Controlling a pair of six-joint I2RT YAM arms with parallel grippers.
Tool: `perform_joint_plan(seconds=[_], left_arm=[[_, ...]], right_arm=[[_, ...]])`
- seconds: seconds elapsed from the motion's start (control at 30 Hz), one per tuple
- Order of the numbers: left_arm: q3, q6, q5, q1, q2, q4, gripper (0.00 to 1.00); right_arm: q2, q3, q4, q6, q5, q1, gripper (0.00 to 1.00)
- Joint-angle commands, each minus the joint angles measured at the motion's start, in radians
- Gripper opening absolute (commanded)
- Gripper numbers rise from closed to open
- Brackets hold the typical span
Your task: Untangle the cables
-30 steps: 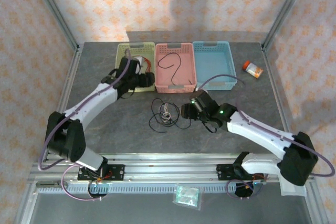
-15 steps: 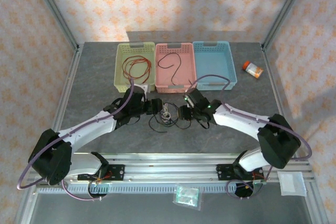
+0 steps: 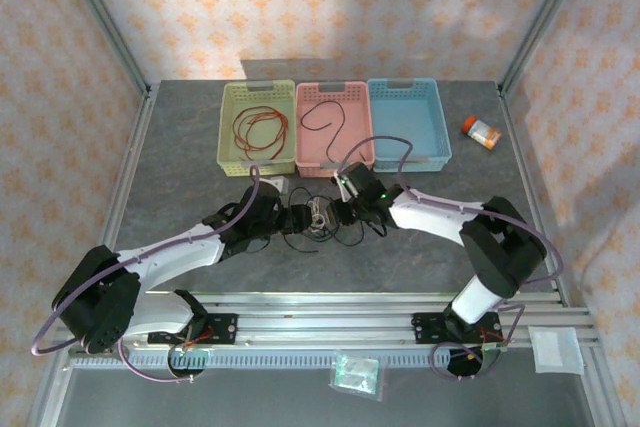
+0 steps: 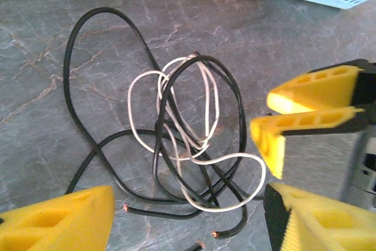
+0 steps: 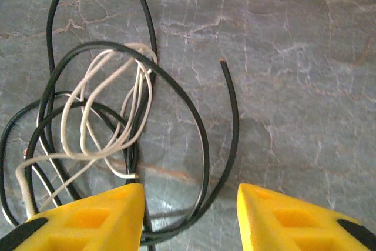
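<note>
Patterned wallpaper closed in the cell behind a metal frame, and the grey stone-look tabletop (image 3: 170, 177) lay bare along its left side and near edge, which was the open room I had for moving. Along the far side a green basket (image 3: 226, 127), a pink basket (image 3: 300, 127) and a blue basket (image 3: 410, 132) stood touching in a row. They walled off that direction just beyond both arms. An orange bottle (image 3: 482, 131) lay to the right of the blue one, well apart from the work. A red cable (image 3: 260, 132) lay coiled in the green basket and a loose black cable (image 3: 325, 122) in the pink one.

The tangle (image 3: 318, 219) lay on the tabletop just in front of the pink basket, between my two hands. In it a white cable (image 4: 129, 110) was looped through a longer black cable (image 4: 104, 9).

My left hand (image 3: 297, 219) was spread wide and held nothing. Its fingers (image 4: 59, 221) hung well above the tabletop on either side of the tangle's near end. My right hand (image 3: 345, 215) faced it from the other side, part-way open. Two black strands (image 5: 202, 139) ran through the gap between its fingers (image 5: 100, 216), but they were not pinched.
</note>
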Motion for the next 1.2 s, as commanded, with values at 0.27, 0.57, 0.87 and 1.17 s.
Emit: perform_joint_plan(seconds=[0.27, 0.57, 0.87, 1.17], left_arm=[[-0.03, -0.034, -0.037, -0.009, -0.004, 0.062, 0.69], [-0.029, -0.04, -0.038, -0.009, 0.001, 0.064, 0.69], [-0.025, -0.047, -0.06, -0.009, 0.023, 0.08, 0.69], [0.001, -0.058, -0.087, -0.009, 0.076, 0.078, 0.8]], right_arm=[[0.11, 0.11, 0.007, -0.099, 0.067, -0.005, 0.42], [0.156, 0.154, 0.0, -0.105, 0.063, -0.006, 0.33], [0.105, 0.123, 0.008, -0.083, 0.066, -0.005, 0.19], [-0.001, 0.089, -0.002, -0.05, 0.059, -0.005, 0.07]])
